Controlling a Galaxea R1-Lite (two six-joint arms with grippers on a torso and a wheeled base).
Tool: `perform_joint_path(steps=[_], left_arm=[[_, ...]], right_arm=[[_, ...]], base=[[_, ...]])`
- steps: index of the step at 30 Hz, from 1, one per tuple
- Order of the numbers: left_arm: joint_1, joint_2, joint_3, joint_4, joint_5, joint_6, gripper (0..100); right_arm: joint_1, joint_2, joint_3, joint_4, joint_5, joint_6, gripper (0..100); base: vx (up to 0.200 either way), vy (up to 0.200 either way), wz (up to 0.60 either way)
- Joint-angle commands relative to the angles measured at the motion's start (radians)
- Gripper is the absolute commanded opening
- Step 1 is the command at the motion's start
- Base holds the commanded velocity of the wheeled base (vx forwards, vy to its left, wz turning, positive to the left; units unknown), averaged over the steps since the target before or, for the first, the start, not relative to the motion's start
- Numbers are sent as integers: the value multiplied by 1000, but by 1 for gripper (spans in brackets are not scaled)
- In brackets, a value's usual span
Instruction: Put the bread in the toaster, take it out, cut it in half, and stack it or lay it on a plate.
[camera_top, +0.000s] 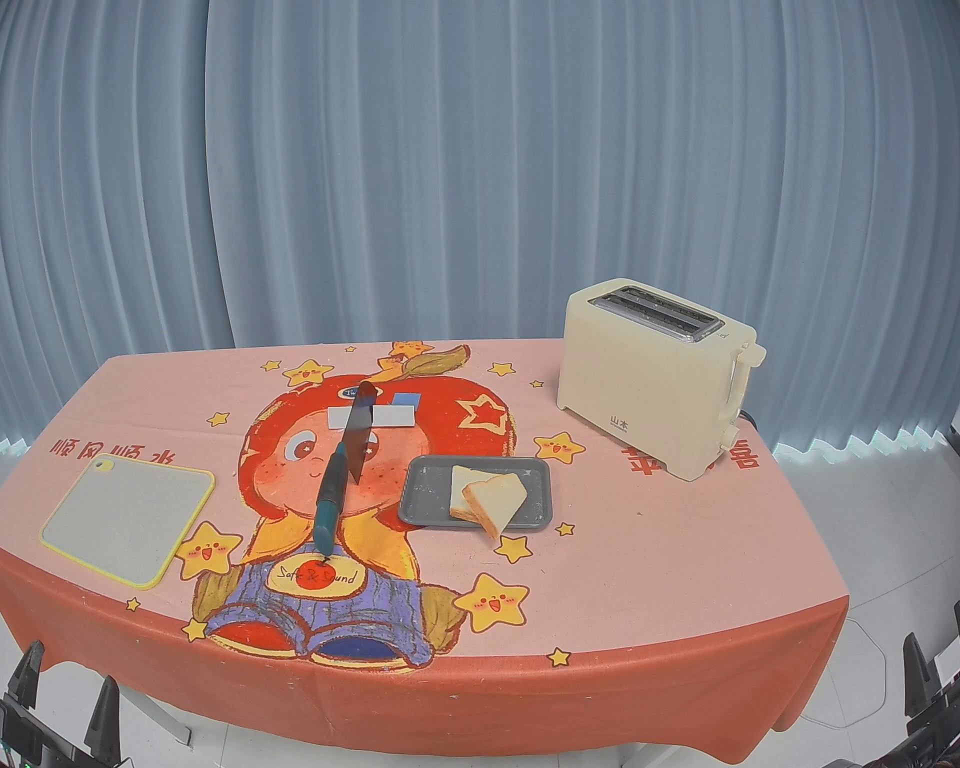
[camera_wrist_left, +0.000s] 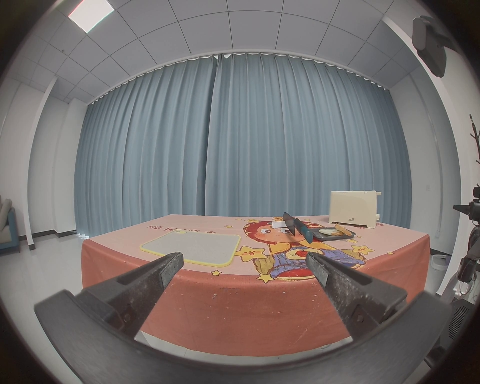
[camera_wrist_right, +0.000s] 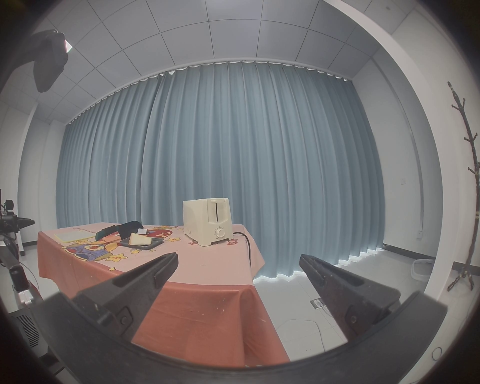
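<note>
Two bread pieces (camera_top: 488, 497) lie overlapping on a grey plate (camera_top: 428, 503) near the middle of the desk (camera_top: 650, 570). The toaster (camera_top: 650, 375) stands toward the far right corner, its slots empty. A knife (camera_top: 338, 470) is propped just left of the plate, and a cutting board (camera_top: 125, 518) lies by the near left edge. The left gripper (camera_wrist_left: 245, 261) and the right gripper (camera_wrist_right: 239, 261) hang off the desk's near edge, fingers (camera_wrist_left: 145, 285) spread wide and holding nothing.

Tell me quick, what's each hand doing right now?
Left hand: open, holding nothing.
Right hand: open, holding nothing.
</note>
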Motion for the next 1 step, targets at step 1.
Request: perform_joint_path(steps=[1], left_arm=[[0, 4, 18, 0, 1, 0, 100]], right_arm=[[0, -16, 17, -1, 0, 0, 100]], base=[[0, 0, 0]])
